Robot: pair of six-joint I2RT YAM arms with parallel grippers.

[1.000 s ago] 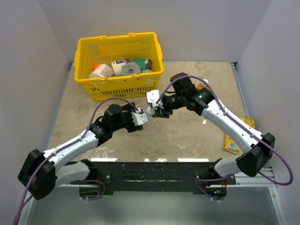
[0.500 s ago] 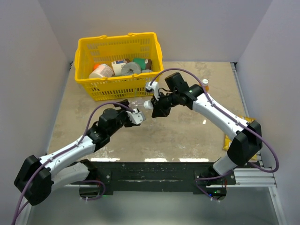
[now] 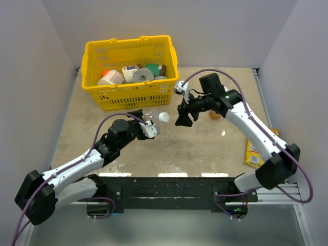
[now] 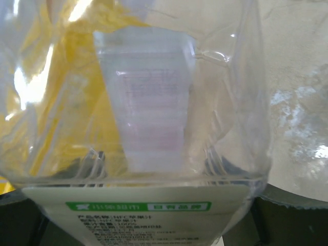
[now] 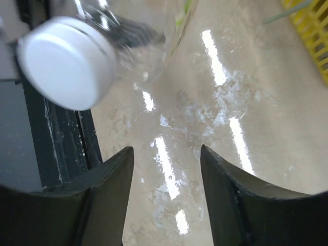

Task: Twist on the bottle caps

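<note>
The left gripper is clamped on the body of the clear colourless plastic bottle, with one finger on each side of it. The bottle is held off the bench, lying roughly horizontal over its middle, just in front of the yellow plastic slatted basket that stands at the far edge, left of centre. The bottle neck points toward the right arm and carries a small round white plastic cap. How tightly the cap is seated cannot be determined. In the left wrist view the bottle fills the picture and a white printed label with a green band shows at its lower end. The right gripper is just beside the cap, apart from it, with its black fingers spread and nothing between them. A small bottle of orange liquid stands behind the right forearm, mostly hidden. A yellow snack packet lies flat at the right edge of the bench.
</note>
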